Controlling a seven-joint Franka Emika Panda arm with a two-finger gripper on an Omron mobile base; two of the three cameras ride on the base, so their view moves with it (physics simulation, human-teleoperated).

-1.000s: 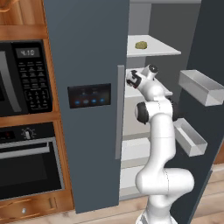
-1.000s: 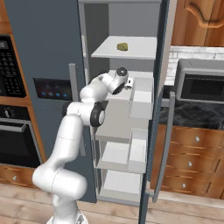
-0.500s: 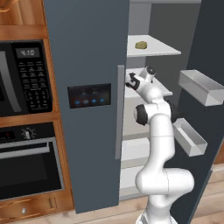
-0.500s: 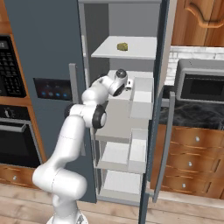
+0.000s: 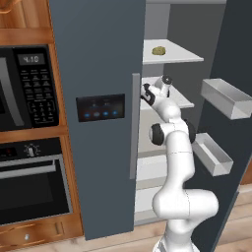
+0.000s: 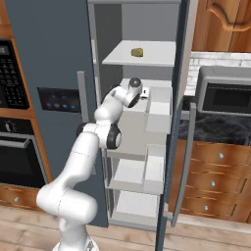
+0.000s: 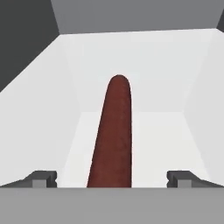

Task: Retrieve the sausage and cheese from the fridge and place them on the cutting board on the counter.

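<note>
Inside the fridge (image 5: 98, 59), middle white shelf (image 7: 166, 131): the claw (image 7: 112, 179) is spread fully wide, holding nothing. Fingertips (image 7: 43, 178) sit either side of the sausage (image 7: 113, 135), which lies lengthwise along the view, near end between the tips but not touched as far as I can tell. Wide opening makes sense: it leaves clearance to straddle the stick before pinching across its narrow width. Arm is reaching in past the open right door (image 6: 177, 122), wrist (image 6: 133, 93) at shelf level, so the approach runs roughly along the shelf, not from above, likely because the shelf overhead blocks a top-down grab. Cheese (image 5: 158, 50) is on the top shelf, untouched, one level above the hand. Black marble table (image 6: 220, 128) is off to the right beyond the door; can't make out the cutting board there. My read: pre-grasp on the sausage, nothing delivered yet.
</note>
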